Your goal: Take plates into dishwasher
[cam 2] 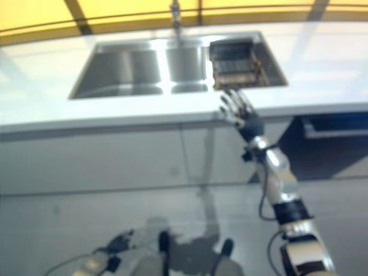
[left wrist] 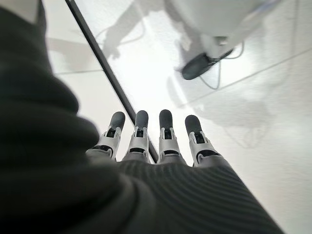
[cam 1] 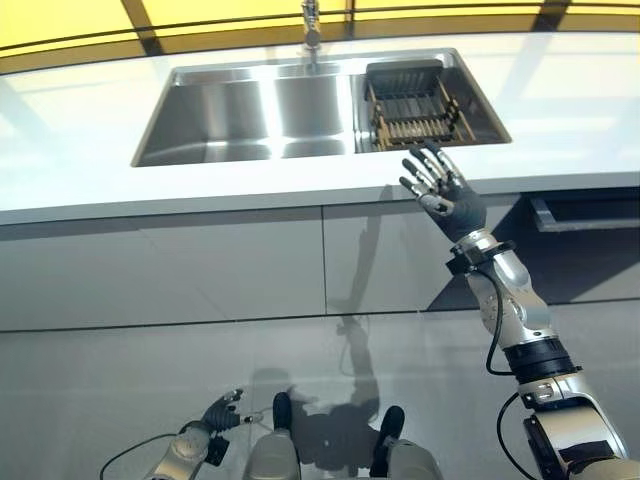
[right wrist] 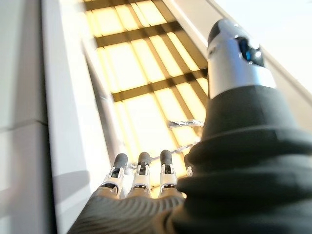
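Beside sink (cam 1: 250, 110), at counter edge, my right hand (cam 1: 445, 195) raised, fingers spread, empty. Left hand (cam 1: 222, 412) low, fingers straight. No plates visible; drying rack (cam 1: 412, 108) in sink looks empty. Risk: knuckles clip counter lip.

Brightly lit, apparently from above and behind me. Strong glare on the steel sink (cam 1: 260, 110) and on the glossy floor (cam 1: 150, 400), with soft shadows and reflections there. Right eye view smeared throughout, perhaps by motion. Wrist views blurred close up, washed out beyond.
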